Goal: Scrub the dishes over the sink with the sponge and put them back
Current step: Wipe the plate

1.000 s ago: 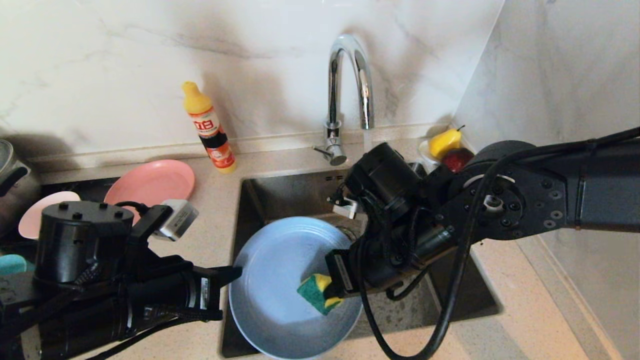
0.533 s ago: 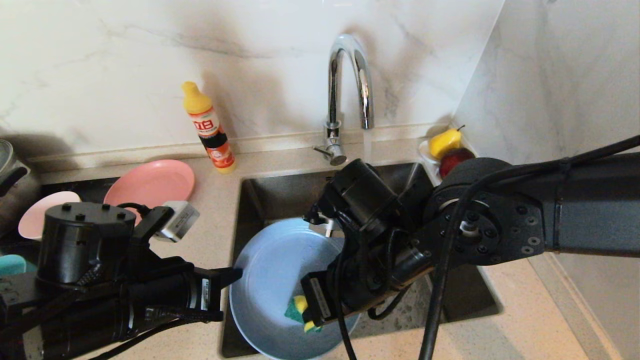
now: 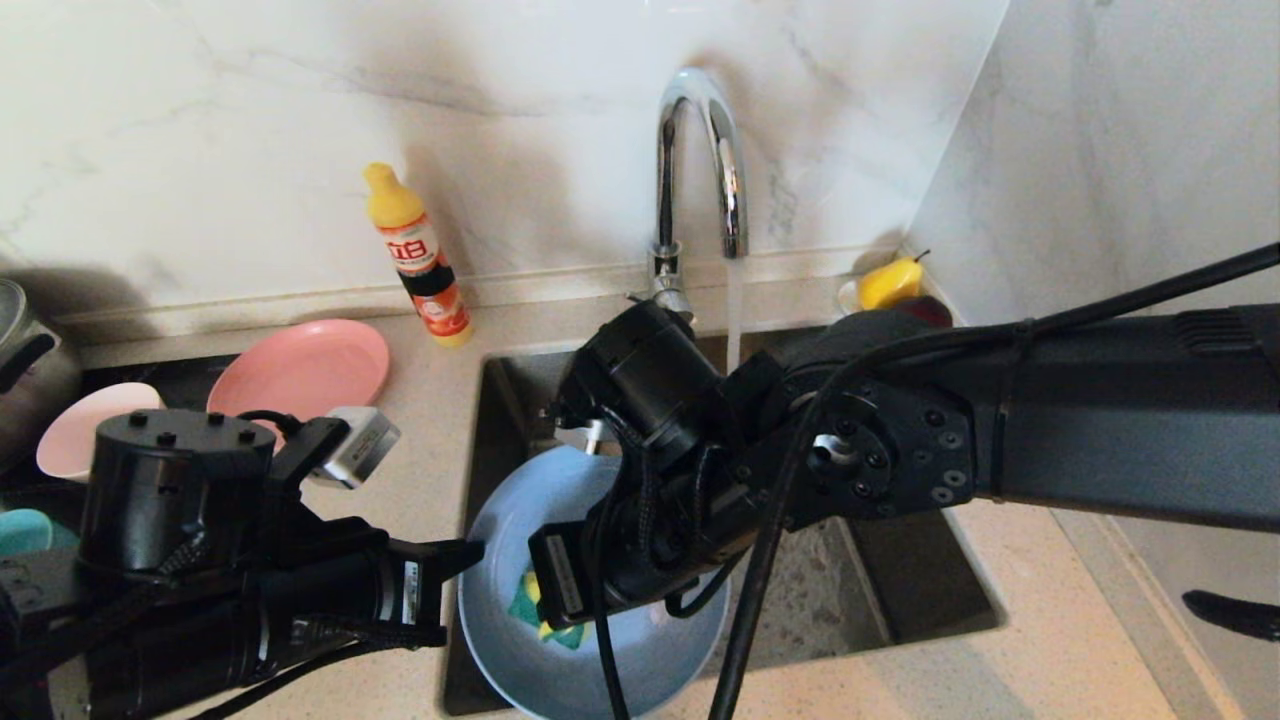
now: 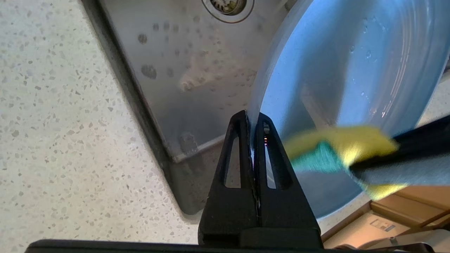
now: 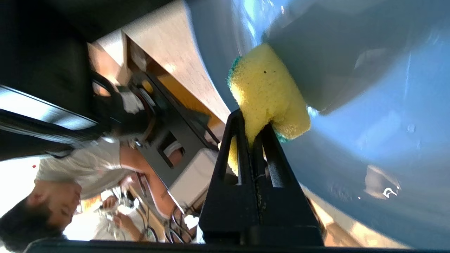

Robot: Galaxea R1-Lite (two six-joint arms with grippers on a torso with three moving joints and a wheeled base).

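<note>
Head view: right gripper (image 3: 545, 600), clamped on the sponge (image 3: 528, 608), has swept from the light blue plate (image 3: 600, 640)'s 3 o'clock side toward 9 o'clock; scrubbing is under way. The plate hangs over the sink (image 3: 900, 590).

Left wrist view: left gripper (image 4: 253, 121) pinches the plate rim, sponge (image 4: 337, 147) now close (little room left).

Right wrist view: sponge (image 5: 267, 95) pressed against plate (image 5: 386, 123), near its edge.
</note>
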